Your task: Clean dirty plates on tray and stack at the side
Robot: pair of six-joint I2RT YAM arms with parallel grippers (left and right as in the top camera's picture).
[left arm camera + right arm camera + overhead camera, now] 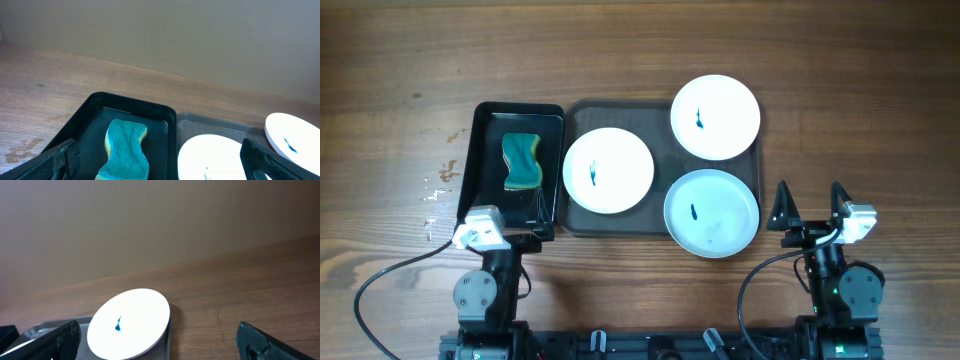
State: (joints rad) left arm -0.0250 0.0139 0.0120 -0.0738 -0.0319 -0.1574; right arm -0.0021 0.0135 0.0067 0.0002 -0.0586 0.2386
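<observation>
Grey tray holding three blue-smeared white plates, ahead of and between both grippers. Black tray with teal sponge lies before the left gripper. Left gripper and right gripper are both spread wide and empty.

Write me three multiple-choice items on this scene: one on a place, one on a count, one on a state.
1. Where does the sponge lie? A in the small black tray; B on a plate; C on the bare table.
2. How many plates bear a blue smear? A one; B two; C three.
3. The right gripper is: A open and empty; B shut on a plate; C shut on the sponge.

Key: 1 A, the sponge rests inside that tray's rim. 2 C, each of the three white plates shows a smear near its centre. 3 A, its fingers stand wide apart with nothing between them.
</observation>
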